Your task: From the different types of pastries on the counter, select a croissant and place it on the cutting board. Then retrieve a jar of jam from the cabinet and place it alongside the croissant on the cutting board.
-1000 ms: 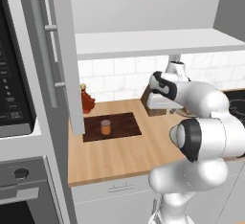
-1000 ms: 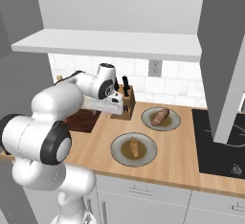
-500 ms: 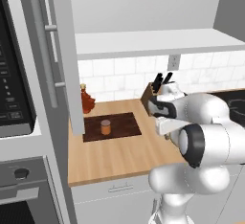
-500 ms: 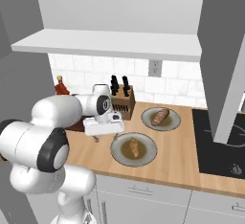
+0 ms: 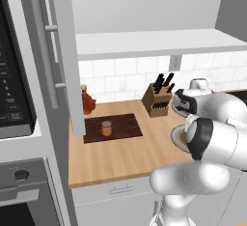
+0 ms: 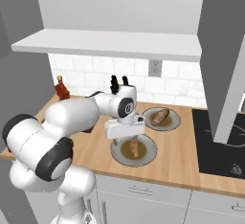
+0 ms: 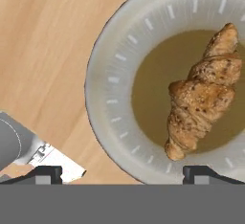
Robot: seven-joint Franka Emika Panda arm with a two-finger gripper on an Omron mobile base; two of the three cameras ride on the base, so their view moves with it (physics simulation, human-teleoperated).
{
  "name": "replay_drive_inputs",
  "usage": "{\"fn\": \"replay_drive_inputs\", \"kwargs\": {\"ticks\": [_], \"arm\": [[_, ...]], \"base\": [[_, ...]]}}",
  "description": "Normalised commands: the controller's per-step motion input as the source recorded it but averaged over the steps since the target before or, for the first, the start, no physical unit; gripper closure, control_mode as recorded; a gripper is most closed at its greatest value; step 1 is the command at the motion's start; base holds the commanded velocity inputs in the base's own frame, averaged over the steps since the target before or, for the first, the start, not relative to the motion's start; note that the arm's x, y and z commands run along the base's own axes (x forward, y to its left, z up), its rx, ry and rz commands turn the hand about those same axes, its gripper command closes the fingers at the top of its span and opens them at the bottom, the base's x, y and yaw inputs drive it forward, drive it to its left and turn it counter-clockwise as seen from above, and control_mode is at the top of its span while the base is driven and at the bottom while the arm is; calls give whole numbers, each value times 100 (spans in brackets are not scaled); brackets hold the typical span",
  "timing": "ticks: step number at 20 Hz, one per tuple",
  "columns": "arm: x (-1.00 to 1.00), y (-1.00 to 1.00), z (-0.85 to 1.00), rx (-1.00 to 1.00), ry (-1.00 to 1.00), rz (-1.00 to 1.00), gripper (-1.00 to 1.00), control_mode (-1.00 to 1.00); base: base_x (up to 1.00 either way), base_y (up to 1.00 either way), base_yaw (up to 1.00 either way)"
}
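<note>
Light-wood counter (image 6: 182,168) runs over white drawer fronts, w/ white tile wall and a grey shelf behind.

Near edge: round pale plate (image 6: 119,154) holds the croissant (image 6: 134,148), golden-tan and lumpy. Hand view: croissant (image 7: 203,91) lies in the plate's brown centre, right of middle, one end near the lower rim (image 7: 103,103). Gripper (image 6: 125,133) hangs just over this plate, pointing down, jaws spread wide w/ nothing between them. Both dark fingertips (image 7: 47,172) show at the bottom of hand view, one over bare counter (image 7: 43,50) left of the plate, the other over the plate's lower right; neither touches the croissant.

Farther back and to the right: second plate (image 6: 173,121) carrying the darker oblong pastry (image 6: 160,116), near the black hob (image 6: 215,144).

Left base view: cutting board (image 5: 123,128), dark brown, lies flat on the counter (image 5: 125,160) well apart from the plates, beside the open cabinet door (image 5: 60,51). Jar of jam (image 5: 106,128) stands upright on the board, approx. centre. Reddish-brown bottle (image 5: 87,100) stands behind the board at the wall. Knife block (image 5: 157,102) sits at the back, to the right of the board.
</note>
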Motion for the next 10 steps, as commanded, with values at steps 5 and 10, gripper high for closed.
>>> {"fn": "replay_drive_inputs", "kwargs": {"ticks": [5, 10], "arm": [[65, -30, -20, 14, 0, 13, -100, -100], [28, -8, -15, 4, 1, 7, -100, -100]], "base": [[0, 0, 0], [0, 0, 0]]}}
